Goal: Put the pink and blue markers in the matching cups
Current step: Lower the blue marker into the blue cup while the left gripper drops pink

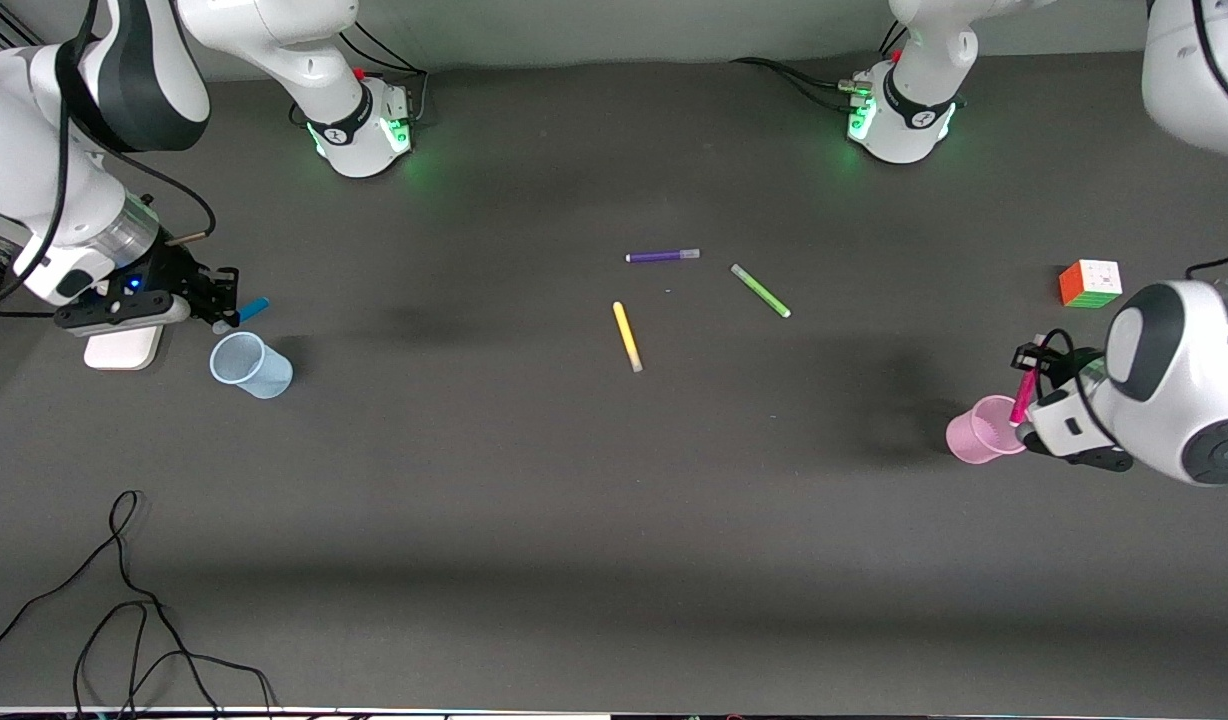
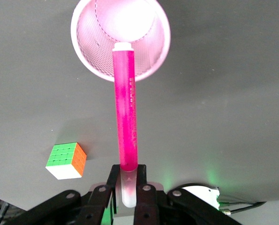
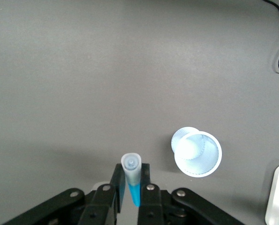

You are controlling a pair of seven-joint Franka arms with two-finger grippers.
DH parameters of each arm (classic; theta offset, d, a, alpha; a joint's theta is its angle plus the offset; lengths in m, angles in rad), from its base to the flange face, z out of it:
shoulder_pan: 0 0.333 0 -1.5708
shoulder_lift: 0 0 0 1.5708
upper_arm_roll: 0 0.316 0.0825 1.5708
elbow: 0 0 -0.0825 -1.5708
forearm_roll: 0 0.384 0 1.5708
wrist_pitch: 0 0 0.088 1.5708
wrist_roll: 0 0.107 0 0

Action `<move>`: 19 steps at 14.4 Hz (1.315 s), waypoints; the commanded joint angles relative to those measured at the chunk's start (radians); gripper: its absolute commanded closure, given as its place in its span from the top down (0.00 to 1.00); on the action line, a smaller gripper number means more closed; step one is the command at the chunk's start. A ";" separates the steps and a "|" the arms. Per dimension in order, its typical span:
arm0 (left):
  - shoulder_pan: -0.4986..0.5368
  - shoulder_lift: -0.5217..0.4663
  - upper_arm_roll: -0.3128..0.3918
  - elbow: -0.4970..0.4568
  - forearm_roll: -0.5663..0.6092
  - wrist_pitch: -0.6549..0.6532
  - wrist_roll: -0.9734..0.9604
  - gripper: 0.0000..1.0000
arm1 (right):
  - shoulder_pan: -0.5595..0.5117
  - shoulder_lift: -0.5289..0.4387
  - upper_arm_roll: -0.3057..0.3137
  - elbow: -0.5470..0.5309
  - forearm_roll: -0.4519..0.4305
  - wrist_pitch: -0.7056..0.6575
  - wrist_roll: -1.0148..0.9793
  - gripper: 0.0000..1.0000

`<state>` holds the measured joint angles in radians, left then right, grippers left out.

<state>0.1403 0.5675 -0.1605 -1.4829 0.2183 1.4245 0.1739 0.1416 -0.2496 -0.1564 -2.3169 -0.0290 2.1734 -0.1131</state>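
The worktop (image 1: 594, 480) carries both cups upright and well apart, one at each arm's end, so each arm can serve its own cup without crossing the other.

The left pincer (image 1: 1024, 375) hangs over the pink cup (image 1: 982, 430) at the left arm's end, pinching the pink marker (image 2: 125, 122) by its pale cap end. The marker points down at the cup's mouth, its free end over the opening; this looks like the alignment before lowering or release.

The right pincer (image 1: 224, 300) is just beside the blue cup (image 1: 249, 365) at the right arm's end, pinching the blue marker (image 3: 132, 180). In the right wrist view the cup mouth sits off to one side of the marker, so the marker is not yet over it; a sideways correction appears necessary.

The purple marker (image 1: 662, 256), green marker (image 1: 760, 291) and yellow marker (image 1: 627, 336) lie flat mid-worktop. A colour cube (image 1: 1090, 283) stands near the pink cup.
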 commanded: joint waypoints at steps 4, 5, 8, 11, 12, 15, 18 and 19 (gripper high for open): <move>-0.014 0.117 -0.002 0.084 0.042 -0.018 -0.079 0.00 | -0.002 0.042 -0.167 -0.114 -0.040 0.244 -0.253 0.00; -0.014 0.121 -0.002 0.085 0.044 -0.019 -0.079 0.00 | -0.002 0.087 -0.190 -0.113 -0.040 0.299 -0.301 0.00; -0.018 0.123 -0.002 0.085 0.044 -0.021 -0.077 0.39 | -0.002 0.156 -0.198 -0.113 -0.040 0.423 -0.341 0.00; -0.018 0.124 -0.004 0.085 0.052 -0.024 -0.071 1.00 | -0.002 0.213 -0.199 -0.118 -0.029 0.503 -0.358 0.00; -0.021 0.121 -0.005 0.095 0.058 -0.029 -0.071 1.00 | -0.002 0.219 -0.199 -0.119 -0.028 0.505 -0.358 0.00; -0.027 0.117 -0.002 0.177 0.056 -0.056 -0.080 1.00 | -0.002 0.231 -0.199 -0.136 0.013 0.511 -0.358 0.00; -0.012 0.056 -0.007 0.190 0.038 -0.067 -0.085 1.00 | -0.002 0.243 -0.199 -0.159 0.035 0.531 -0.358 0.00; 0.005 0.020 -0.005 0.179 -0.005 -0.061 -0.085 1.00 | -0.002 0.251 -0.199 -0.165 0.040 0.542 -0.358 0.00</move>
<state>0.1272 0.6559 -0.1661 -1.2900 0.2514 1.3788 0.1032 0.1394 -0.0089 -0.3549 -2.4619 -0.0245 2.6735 -0.4430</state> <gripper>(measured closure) 0.000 0.833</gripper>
